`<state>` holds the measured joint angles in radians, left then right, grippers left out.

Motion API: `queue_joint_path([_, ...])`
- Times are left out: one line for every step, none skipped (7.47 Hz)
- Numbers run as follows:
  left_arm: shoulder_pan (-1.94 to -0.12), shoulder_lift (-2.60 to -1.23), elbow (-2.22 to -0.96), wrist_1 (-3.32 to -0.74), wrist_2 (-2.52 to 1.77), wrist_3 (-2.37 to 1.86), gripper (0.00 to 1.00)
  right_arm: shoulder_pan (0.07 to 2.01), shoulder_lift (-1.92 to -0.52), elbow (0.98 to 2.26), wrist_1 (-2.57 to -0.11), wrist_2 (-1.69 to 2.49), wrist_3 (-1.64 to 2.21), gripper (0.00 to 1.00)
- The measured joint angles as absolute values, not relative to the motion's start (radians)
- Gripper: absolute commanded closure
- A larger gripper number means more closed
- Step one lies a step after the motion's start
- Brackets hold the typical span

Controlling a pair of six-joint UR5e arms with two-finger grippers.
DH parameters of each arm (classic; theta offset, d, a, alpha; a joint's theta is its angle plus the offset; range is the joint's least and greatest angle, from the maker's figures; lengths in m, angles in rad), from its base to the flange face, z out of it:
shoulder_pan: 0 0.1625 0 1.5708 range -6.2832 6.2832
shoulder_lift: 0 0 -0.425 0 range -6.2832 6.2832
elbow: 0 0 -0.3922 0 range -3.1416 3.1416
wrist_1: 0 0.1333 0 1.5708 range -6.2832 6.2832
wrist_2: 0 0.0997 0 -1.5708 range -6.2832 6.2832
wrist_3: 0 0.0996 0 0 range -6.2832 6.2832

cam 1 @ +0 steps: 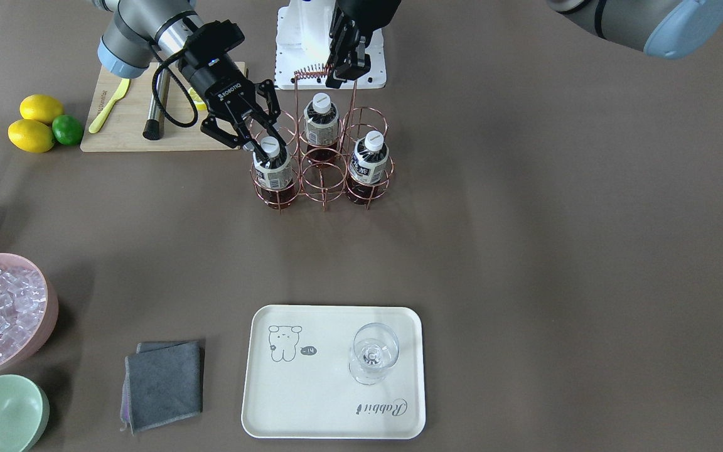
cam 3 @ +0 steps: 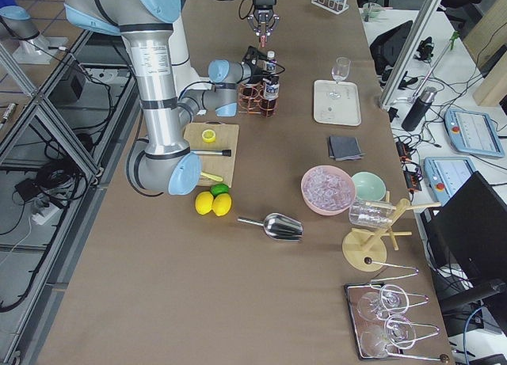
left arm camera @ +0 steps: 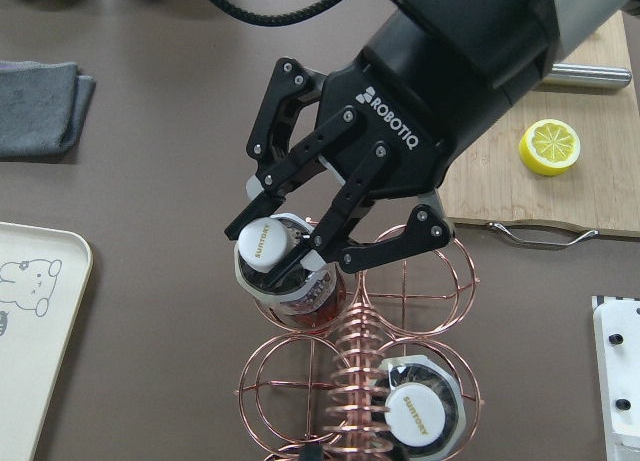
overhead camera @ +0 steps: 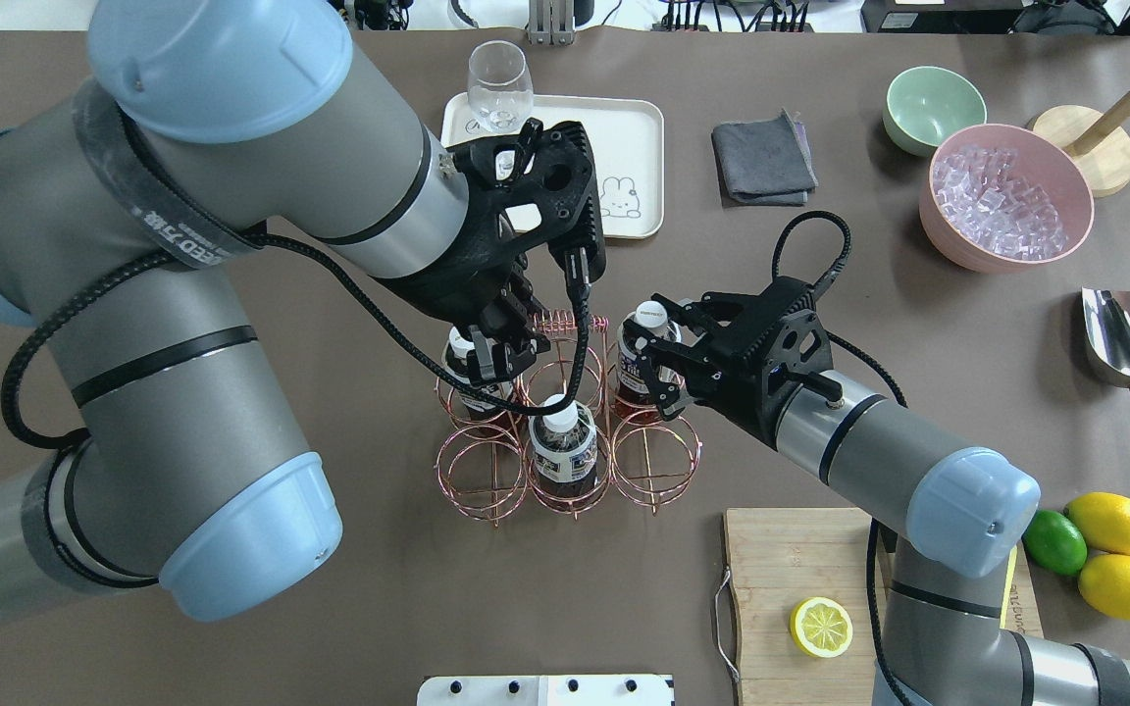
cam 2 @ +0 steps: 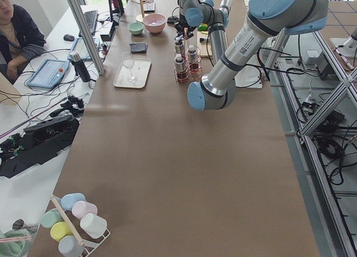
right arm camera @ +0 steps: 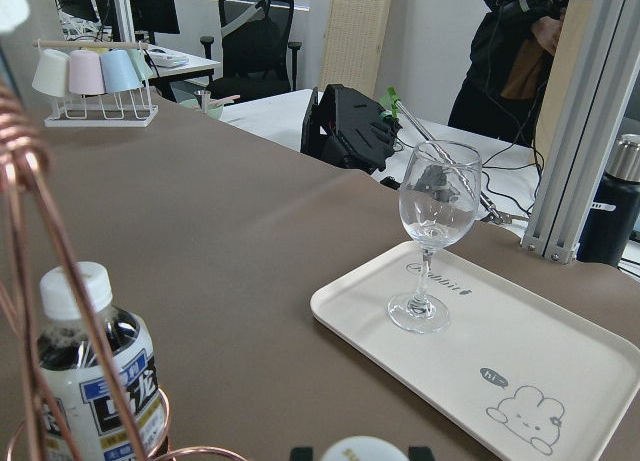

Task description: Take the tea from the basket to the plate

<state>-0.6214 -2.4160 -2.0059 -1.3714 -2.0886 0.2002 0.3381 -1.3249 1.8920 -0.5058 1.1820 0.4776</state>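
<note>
Tea (cam 1: 272,164): sat upright in the basket (left arm camera: 352,376), in the corner ring at 8 o'clock going by the front-facing view, so not on the plate (cam 1: 311,402) yet.
Right pincer (cam 1: 262,143): angled in from 10 o'clock with a finger on either side of the white cap. In the left wrist view the pads looked pressed right onto it.
Left pincer (cam 1: 339,74): pinched onto the coiled top of the basket's handle, at the coil's 3 o'clock end.
Second bottle (cam 1: 322,122): back middle ring, at 12 o'clock.
Third bottle (cam 1: 369,160): front ring at 4 o'clock.
Plate spot: flat on the tabletop (cam 1: 524,220), well apart from the basket at its 6 o'clock.
Wine glass (cam 1: 373,355): upright on the plate's 3 o'clock half.
Grey cloth (cam 1: 164,383): near the plate, at its 9 o'clock.
</note>
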Motion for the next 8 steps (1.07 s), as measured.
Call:
queue_joint_path([-0.621,-2.416,-2.006,-1.371,-2.088,0.200,1.00,0.340,-1.325,1.903,-0.508,1.177,0.469,1.00])
queue_joint_path([-0.620,-2.417,-2.006,-1.371,-2.088,0.200,1.00,0.344,-1.326,1.921,-0.511,1.176,0.464,1.00])
queue_joint_path([-0.620,-2.417,-2.006,-1.371,-2.089,0.199,1.00,0.350,-1.326,1.936,-0.513,1.179,0.463,1.00])
queue_joint_path([-0.620,-2.417,-2.006,-1.371,-2.089,0.199,1.00,0.357,-1.324,1.945,-0.514,1.182,0.462,1.00])
queue_joint_path([-0.620,-2.417,-2.006,-1.371,-2.089,0.199,1.00,0.370,-1.324,1.958,-0.517,1.191,0.460,1.00])
queue_joint_path([-0.620,-2.418,-2.006,-1.371,-2.089,0.199,1.00,0.397,-1.323,1.971,-0.520,1.213,0.459,1.00])
queue_joint_path([-0.620,-2.418,-2.006,-1.371,-2.088,0.200,1.00,0.427,-1.319,1.988,-0.533,1.237,0.459,1.00])
queue_joint_path([-0.620,-2.418,-2.006,-1.371,-2.088,0.200,1.00,0.452,-1.309,2.012,-0.562,1.252,0.460,1.00])
